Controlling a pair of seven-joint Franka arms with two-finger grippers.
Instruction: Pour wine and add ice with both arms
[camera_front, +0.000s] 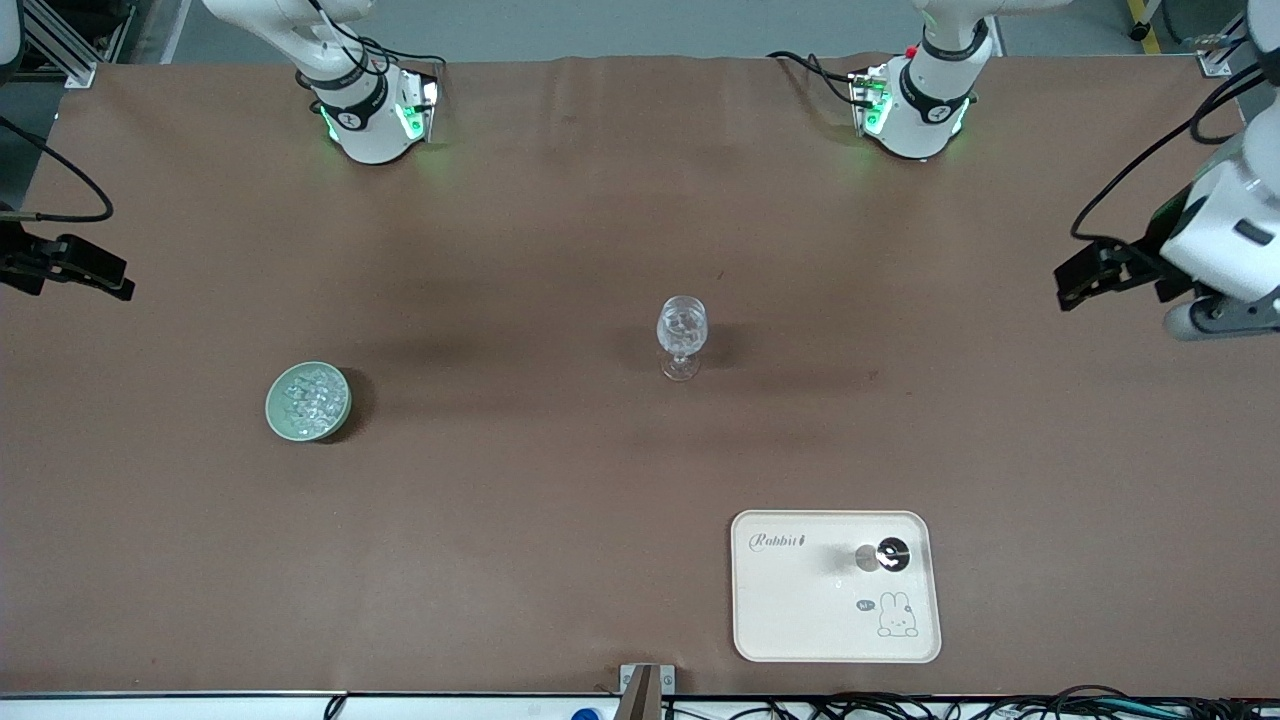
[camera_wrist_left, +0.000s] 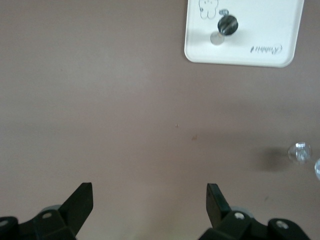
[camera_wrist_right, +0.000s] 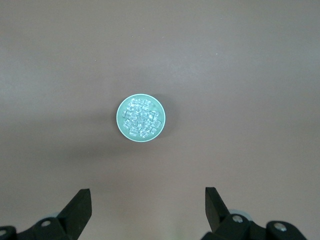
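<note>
A clear stemmed glass (camera_front: 682, 338) stands upright mid-table; its foot shows at the edge of the left wrist view (camera_wrist_left: 300, 151). The ice (camera_front: 308, 398) is a heap of small clear cubes in a green bowl (camera_front: 276, 420) toward the right arm's end, and also shows in the right wrist view (camera_wrist_right: 140, 118). A small dark-topped cup (camera_front: 888, 554) stands on a cream tray (camera_front: 800, 620), also seen in the left wrist view (camera_wrist_left: 227, 24). My left gripper (camera_front: 1075, 285) hangs open and empty over its end of the table (camera_wrist_left: 150, 192). My right gripper (camera_front: 110, 280) is open and empty, high over its own end (camera_wrist_right: 147, 197).
The table is covered with a brown cloth (camera_front: 520, 520). The cream tray (camera_wrist_left: 250, 55) has a rabbit print and lies near the front edge, nearer the front camera than the glass. Both arm bases stand along the edge farthest from the front camera.
</note>
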